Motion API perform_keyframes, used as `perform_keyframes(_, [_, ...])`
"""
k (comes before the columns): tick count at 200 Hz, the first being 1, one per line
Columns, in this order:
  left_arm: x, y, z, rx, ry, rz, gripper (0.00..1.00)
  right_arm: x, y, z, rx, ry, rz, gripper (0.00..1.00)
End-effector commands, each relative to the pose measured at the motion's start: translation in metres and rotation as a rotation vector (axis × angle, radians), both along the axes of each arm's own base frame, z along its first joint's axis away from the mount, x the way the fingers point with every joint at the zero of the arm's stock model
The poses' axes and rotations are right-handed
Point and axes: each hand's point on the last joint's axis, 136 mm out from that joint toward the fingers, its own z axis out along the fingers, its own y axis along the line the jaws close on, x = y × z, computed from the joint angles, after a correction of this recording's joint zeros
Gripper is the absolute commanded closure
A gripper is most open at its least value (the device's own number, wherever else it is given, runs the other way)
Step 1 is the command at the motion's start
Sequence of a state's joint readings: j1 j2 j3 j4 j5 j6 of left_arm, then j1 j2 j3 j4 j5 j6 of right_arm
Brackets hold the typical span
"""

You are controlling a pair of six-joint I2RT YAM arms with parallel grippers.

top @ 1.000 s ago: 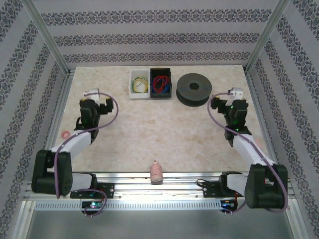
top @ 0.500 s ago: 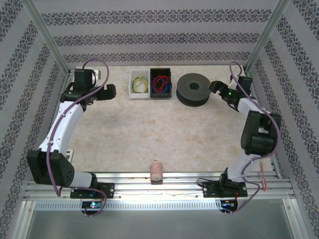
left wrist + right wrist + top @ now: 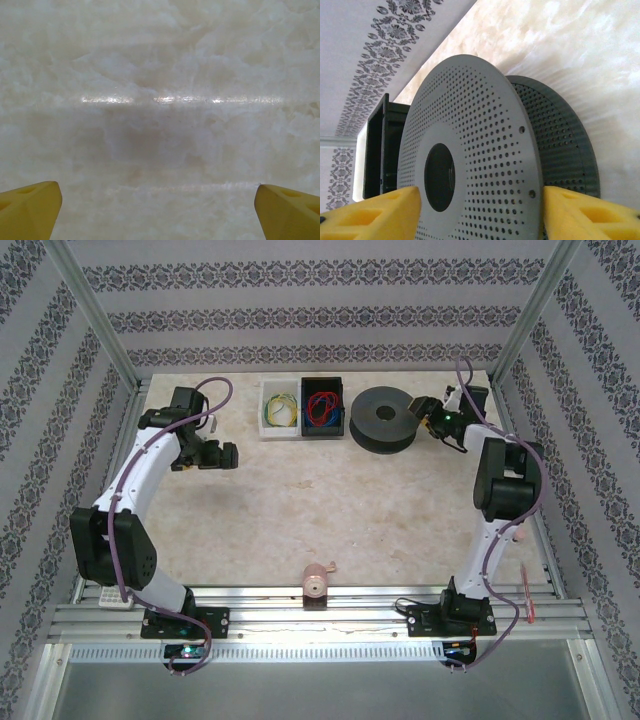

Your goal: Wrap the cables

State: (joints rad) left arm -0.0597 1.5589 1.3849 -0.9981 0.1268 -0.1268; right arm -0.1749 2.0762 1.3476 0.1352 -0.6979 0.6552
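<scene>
The cables, a loose red wire tangle [image 3: 322, 406], lie in the black bin [image 3: 322, 387] at the back of the table, mixed with blue wire. A dark grey perforated spool [image 3: 382, 420] lies flat to the right of that bin. My right gripper [image 3: 428, 421] reaches it from the right. In the right wrist view its yellow fingers [image 3: 375, 215] stand on either side of the spool's upper flange [image 3: 485, 150], and contact cannot be made out. My left gripper [image 3: 222, 455] hangs open over bare table [image 3: 160, 125] at the left, its fingertips [image 3: 30, 210] far apart.
A white bin [image 3: 280, 390] with a yellow-green wire coil stands left of the black bin. A pink holder [image 3: 316, 586] sits at the front edge. Patterned walls and metal posts close in the table on three sides.
Both arms stretched toward the back. The right gripper reached the spool and its jaws narrowed around the flange; the spool shifted slightly left. The left gripper swung inward and forward.
</scene>
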Motion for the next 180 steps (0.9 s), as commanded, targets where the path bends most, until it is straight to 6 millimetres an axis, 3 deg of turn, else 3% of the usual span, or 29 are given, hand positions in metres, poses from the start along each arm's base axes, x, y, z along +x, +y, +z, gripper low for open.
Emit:
perform_keyframes(1, [-0.012, -0.001, 0.003, 0.025, 0.022, -0.030, 0.01, 0.009, 0.008, 0.003, 0.034, -0.022, 0.023, 0.41])
perform_keyframes(92, [-0.014, 0.001, -0.003, 0.034, 0.036, -0.035, 0.01, 0.012, 0.011, -0.008, 0.066, -0.007, 0.020, 0.84])
perform_keyframes(180, [-0.013, 0.000, -0.007, 0.031, 0.039, -0.048, 0.01, -0.004, 0.008, 0.003, 0.033, -0.021, 0.022, 1.00])
